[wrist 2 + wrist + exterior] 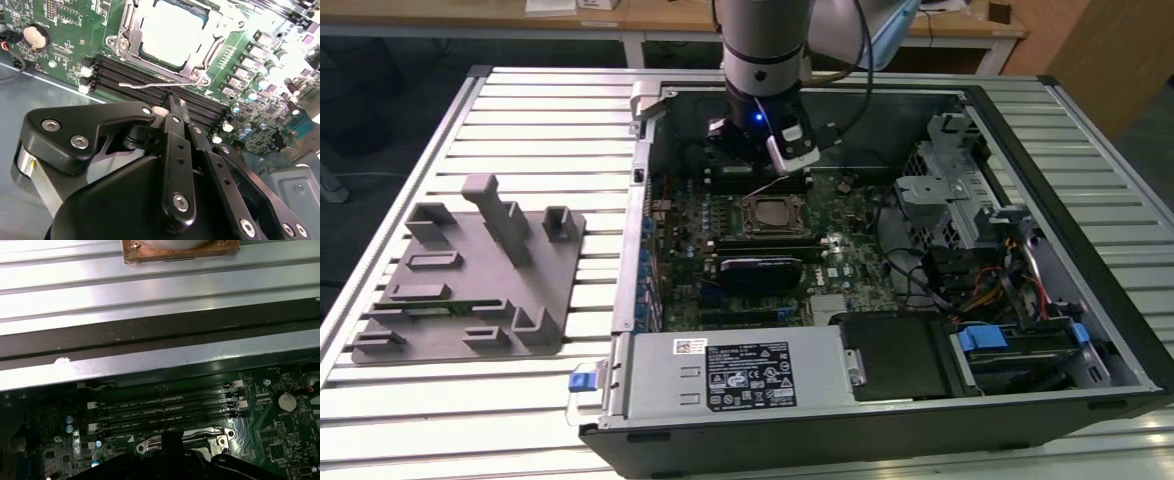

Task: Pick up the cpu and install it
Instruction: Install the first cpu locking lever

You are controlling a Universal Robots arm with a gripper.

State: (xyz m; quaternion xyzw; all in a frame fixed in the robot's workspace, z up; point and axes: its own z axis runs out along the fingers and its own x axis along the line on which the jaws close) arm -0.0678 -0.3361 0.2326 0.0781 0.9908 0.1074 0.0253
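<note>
Gripper [174,101] fingers clenched empty beside memory slots [155,85], cpu [172,32] seated in socket [131,37], lever [142,86] loose.

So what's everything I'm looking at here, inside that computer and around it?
computer case: one, black, open on the slatted table.
motherboard: one, green, inside the case.
cpu: one, silvery, seated in the socket frame.
memory slots: several, black, on both sides of the socket.
coin battery: one, silver, on the motherboard.
power supply: one, grey, at the case's near edge.
grey fixture: one, on the exterior view's left.
claw: one, black, fingers together, above the memory slots.
</note>
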